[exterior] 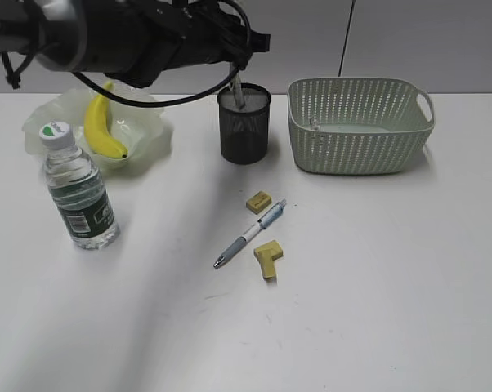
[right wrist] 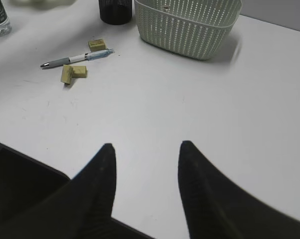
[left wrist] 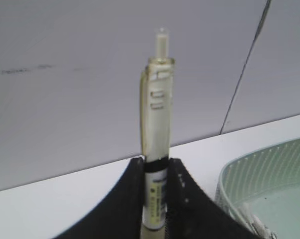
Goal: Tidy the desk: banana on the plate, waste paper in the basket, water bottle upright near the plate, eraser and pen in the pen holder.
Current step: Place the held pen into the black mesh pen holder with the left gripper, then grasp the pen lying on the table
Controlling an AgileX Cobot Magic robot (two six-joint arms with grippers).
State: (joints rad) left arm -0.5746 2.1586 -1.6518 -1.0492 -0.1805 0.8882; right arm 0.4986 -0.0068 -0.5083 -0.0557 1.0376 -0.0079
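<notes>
Left gripper (left wrist: 155, 199) is pinching a clear-bodied pen (left wrist: 157, 139) upright, right over the black mesh pen holder (exterior: 244, 124) at the back of the surface (exterior: 377, 278). Right gripper (right wrist: 146, 149) hangs w/ jaws spread, nothing in them. Banana (exterior: 101, 126) sits in the green ruffled plate (exterior: 148, 135), water bottle (exterior: 78, 192) upright just in front of it. Basket (exterior: 359, 124) is right of the holder; can't tell what's inside. A blue-white pen (exterior: 250, 234) lies mid-surface btw 2 yellowish eraser bits (exterior: 258, 201) (exterior: 268, 257).
</notes>
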